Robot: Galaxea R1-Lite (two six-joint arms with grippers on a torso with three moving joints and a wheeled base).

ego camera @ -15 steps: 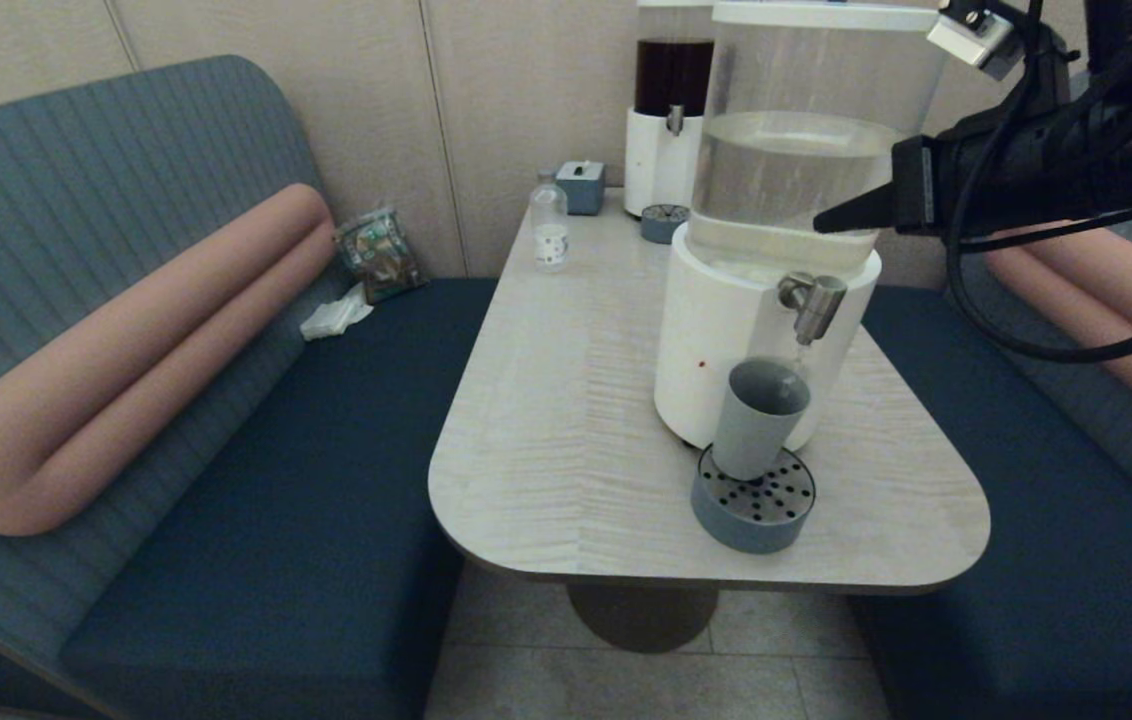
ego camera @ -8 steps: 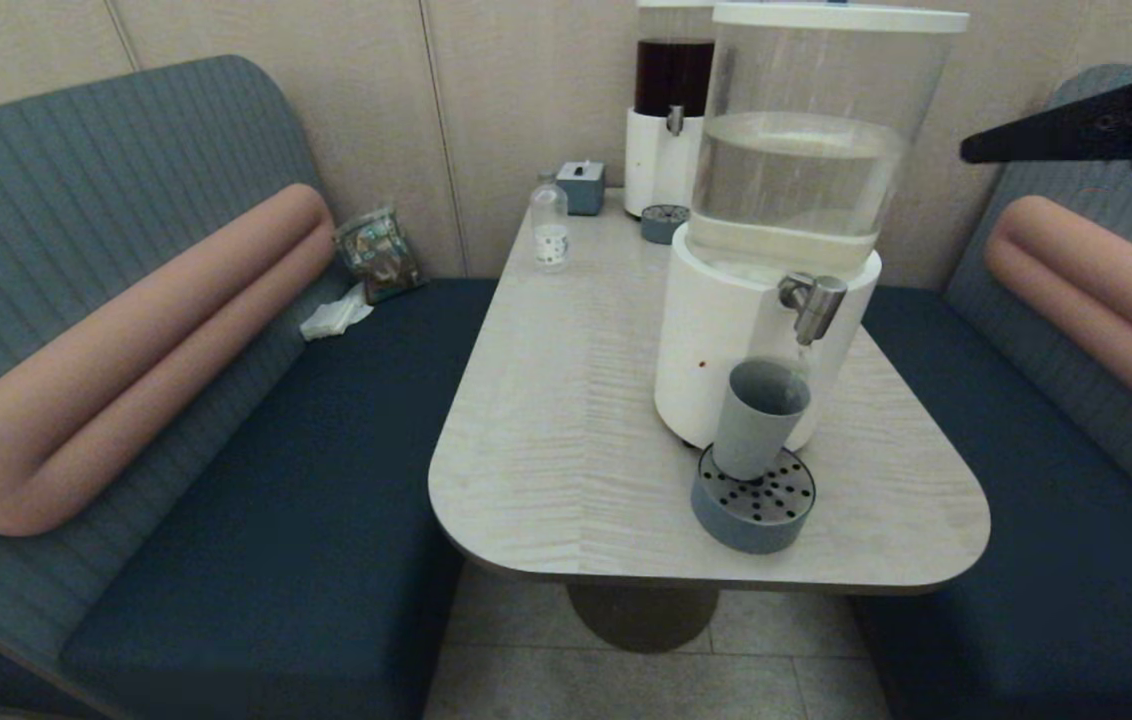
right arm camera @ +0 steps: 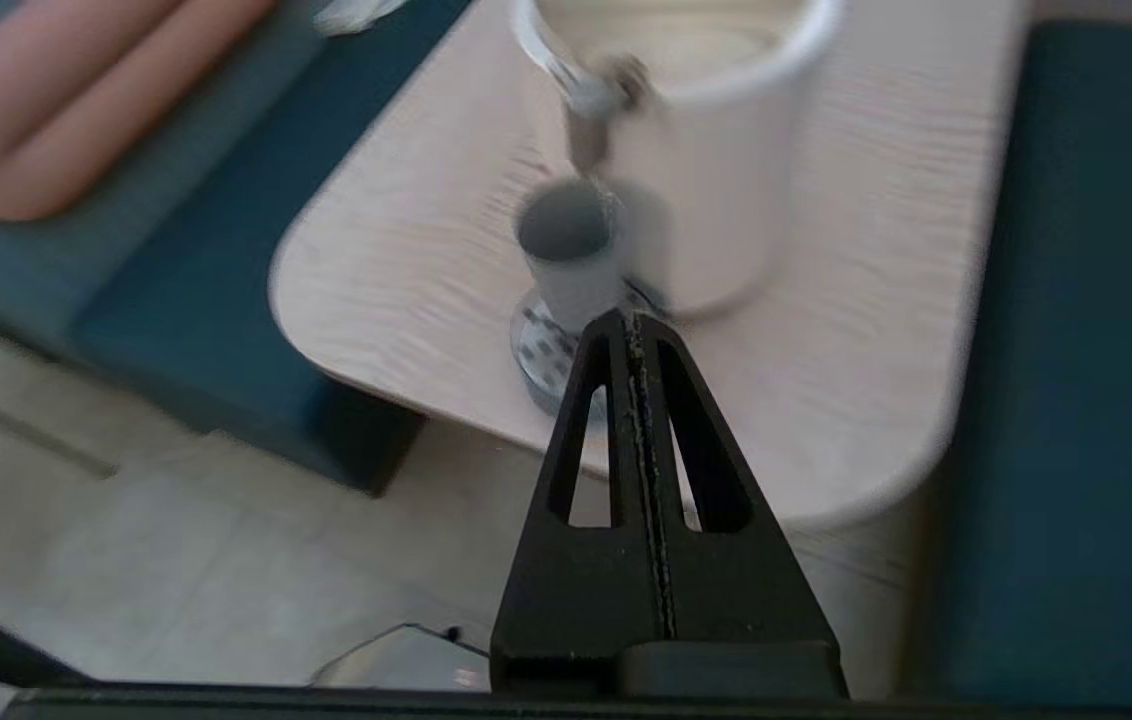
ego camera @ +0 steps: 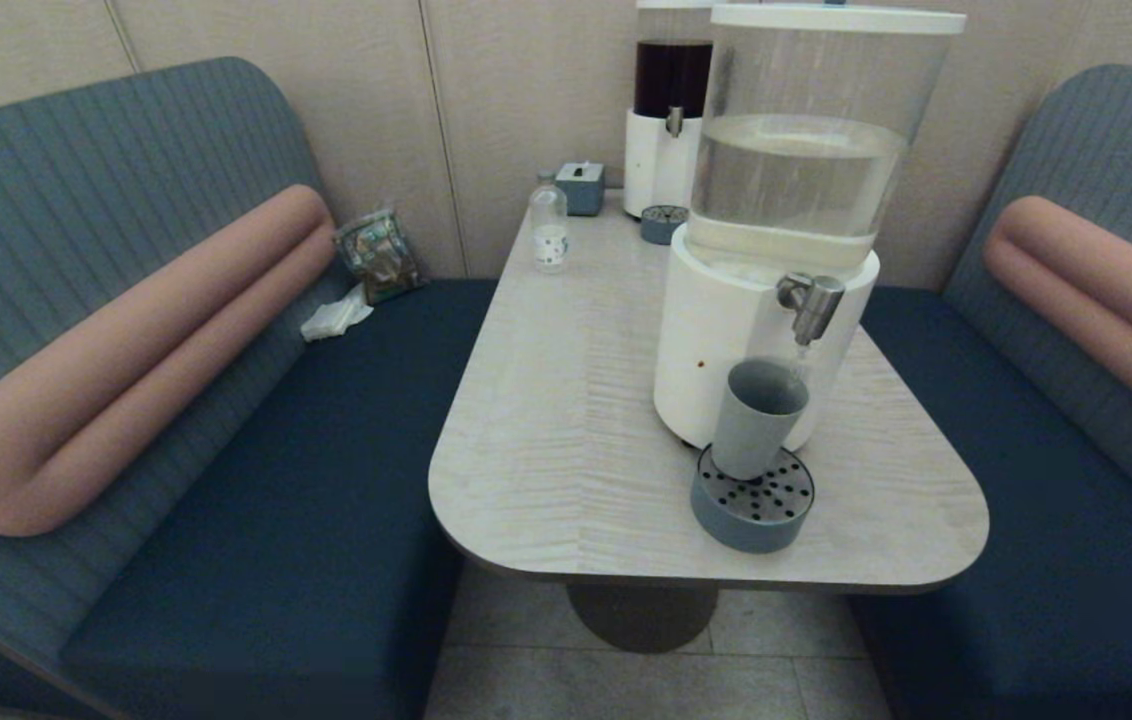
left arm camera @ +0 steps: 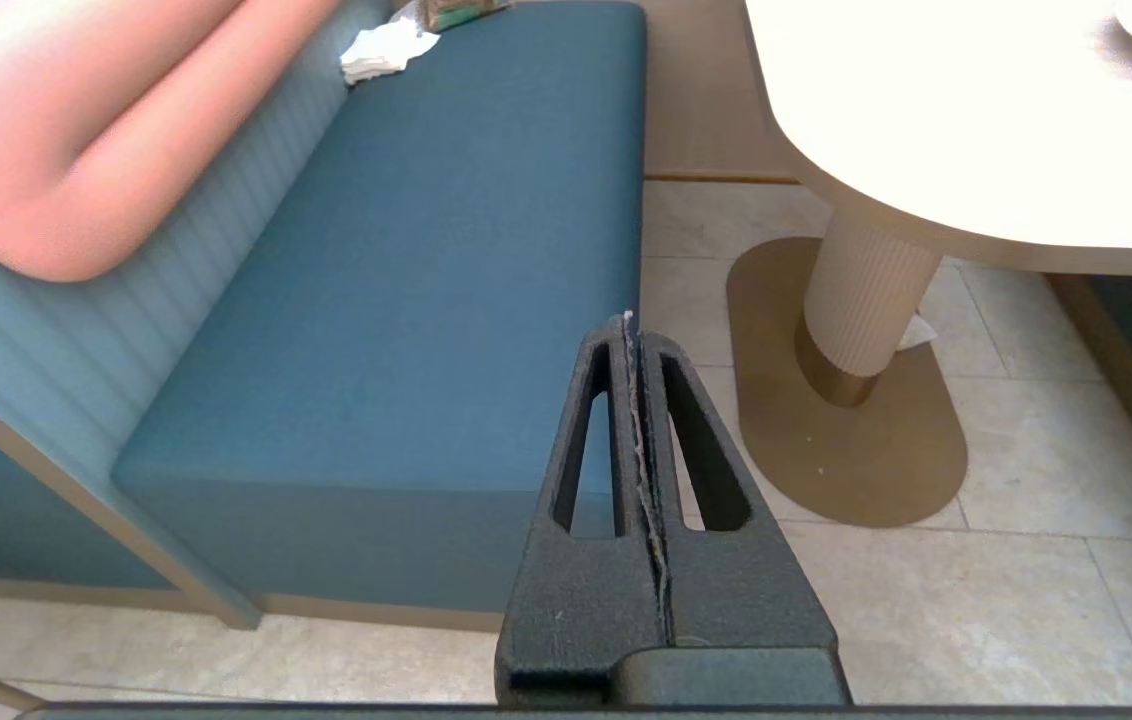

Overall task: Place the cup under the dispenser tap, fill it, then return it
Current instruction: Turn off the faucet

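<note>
Sitting nearest on the pale wood-grain table (ego camera: 566,430), a low round grey-blue tray (ego camera: 752,505) with a perforated metal top is carrying the cup (ego camera: 758,404); the matte grey-blue tapered tumbler is standing upright on it, directly below the dispenser tap (ego camera: 811,301); that short brushed-steel spout is angling out of a white cylindrical base (ego camera: 716,350) under a clear tank (ego camera: 811,140) of clear liquid; further back, a small clear bottle (ego camera: 549,231), a little grey box (ego camera: 581,186) and a dark-liquid dispenser (ego camera: 671,110) are lining the wall end; ribbed blue benches with pink bolsters (ego camera: 126,350) are flanking both sides. No arm is showing from the head camera; only the wrist cameras are revealing the tools: the right gripper (right arm camera: 635,325) is hanging off the table's near edge, fingers clenched flat together on nothing, pointing toward the cup and apart from it; the left gripper (left arm camera: 629,325) is clamped tight and empty, low over floor tiles beside the left bench and the table's ribbed pedestal (left arm camera: 861,300).
</note>
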